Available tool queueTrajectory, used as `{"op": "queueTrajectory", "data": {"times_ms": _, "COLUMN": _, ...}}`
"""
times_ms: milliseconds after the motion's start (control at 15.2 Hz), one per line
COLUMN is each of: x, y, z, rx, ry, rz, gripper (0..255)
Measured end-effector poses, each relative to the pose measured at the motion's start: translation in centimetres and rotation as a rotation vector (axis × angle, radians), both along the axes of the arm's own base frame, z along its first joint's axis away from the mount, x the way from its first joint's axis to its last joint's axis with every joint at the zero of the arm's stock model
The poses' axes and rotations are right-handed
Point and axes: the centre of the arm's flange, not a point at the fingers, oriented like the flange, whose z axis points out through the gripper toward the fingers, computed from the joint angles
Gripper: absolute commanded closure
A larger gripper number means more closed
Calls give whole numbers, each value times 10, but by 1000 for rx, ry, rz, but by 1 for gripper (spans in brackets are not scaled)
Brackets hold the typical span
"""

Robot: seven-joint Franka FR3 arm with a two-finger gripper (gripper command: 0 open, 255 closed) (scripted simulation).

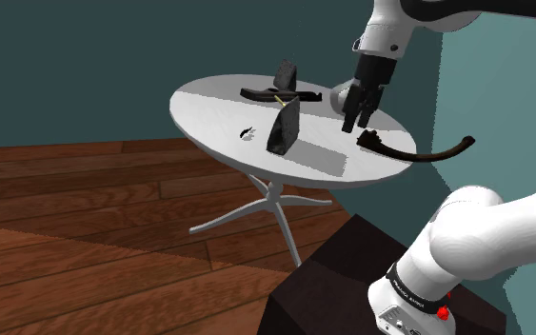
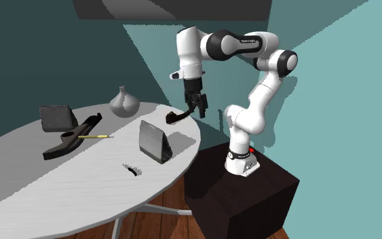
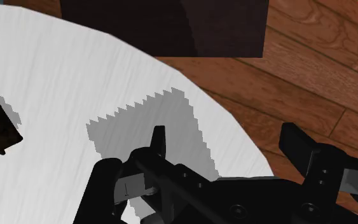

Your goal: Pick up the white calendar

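The calendar (image 1: 284, 128) stands upright like a small tent near the middle of the round white table (image 1: 213, 109). It looks dark in the shoulder view and shows a grey face (image 2: 151, 140) in the second exterior view. My black gripper (image 1: 356, 119) hangs above the table, toward the shoulder view's right of the calendar and well apart from it. In the second exterior view the gripper (image 2: 197, 108) is beyond the calendar, near the table's far edge. The wrist view shows the gripper (image 3: 228, 143) open over the white tabletop, with nothing between the fingers.
A long curved dark piece (image 1: 413, 149) juts over the table edge just below the gripper. A dark box (image 2: 55, 117), another curved dark piece (image 2: 70, 138) with a yellow pencil (image 2: 94, 136), a grey vase (image 2: 124, 102) and a small black item (image 2: 134, 169) share the table. The dark stand (image 2: 243, 190) is beside it.
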Motion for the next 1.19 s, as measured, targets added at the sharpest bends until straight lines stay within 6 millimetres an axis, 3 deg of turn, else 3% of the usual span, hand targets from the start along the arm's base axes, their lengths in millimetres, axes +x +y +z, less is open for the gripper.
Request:
{"op": "queueTrajectory", "data": {"times_ms": 198, "x": 14, "y": 3, "z": 1, "rx": 0, "ry": 0, "rz": -75, "gripper": 0}}
{"op": "queueTrajectory", "data": {"times_ms": 462, "x": 54, "y": 8, "z": 3, "rx": 0, "ry": 1, "rz": -317, "gripper": 0}}
{"op": "queueTrajectory", "data": {"times_ms": 594, "x": 83, "y": 9, "z": 3, "rx": 1, "ry": 2, "rz": -445, "gripper": 0}}
{"op": "queueTrajectory", "data": {"times_ms": 1056, "x": 159, "y": -23, "z": 6, "rx": 4, "ry": 2, "rz": -900, "gripper": 0}}
{"op": "queueTrajectory", "data": {"times_ms": 1188, "x": 172, "y": -37, "z": 9, "rx": 4, "ry": 3, "rz": -1030, "gripper": 0}}
